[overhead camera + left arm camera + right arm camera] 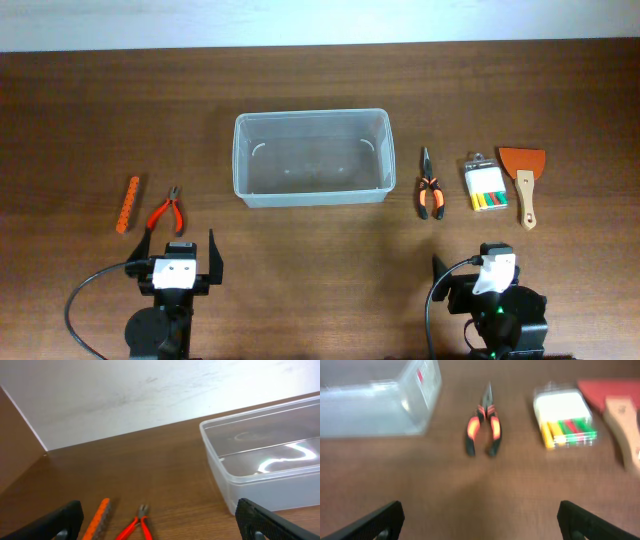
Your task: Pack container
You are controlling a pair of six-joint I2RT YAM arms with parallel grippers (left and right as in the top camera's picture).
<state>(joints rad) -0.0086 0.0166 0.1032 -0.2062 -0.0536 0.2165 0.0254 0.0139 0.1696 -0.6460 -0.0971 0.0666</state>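
Observation:
The clear plastic container [311, 157] stands empty at the table's middle; it also shows in the left wrist view [265, 455] and the right wrist view [375, 402]. Red pliers [165, 212] and an orange bit holder [127, 204] lie to its left, also in the left wrist view [136, 527] [98, 519]. Orange-black pliers [430, 186] [484, 425], a small clear box of coloured pieces [485, 184] [565, 419] and a wooden-handled scraper [523, 178] [615, 410] lie to its right. My left gripper [180, 255] [160, 527] and right gripper [478, 270] [480, 522] are open and empty near the front edge.
A pale wall [150, 395] runs behind the table's far edge. Black cables [85, 300] trail from both grippers' wrists at the front.

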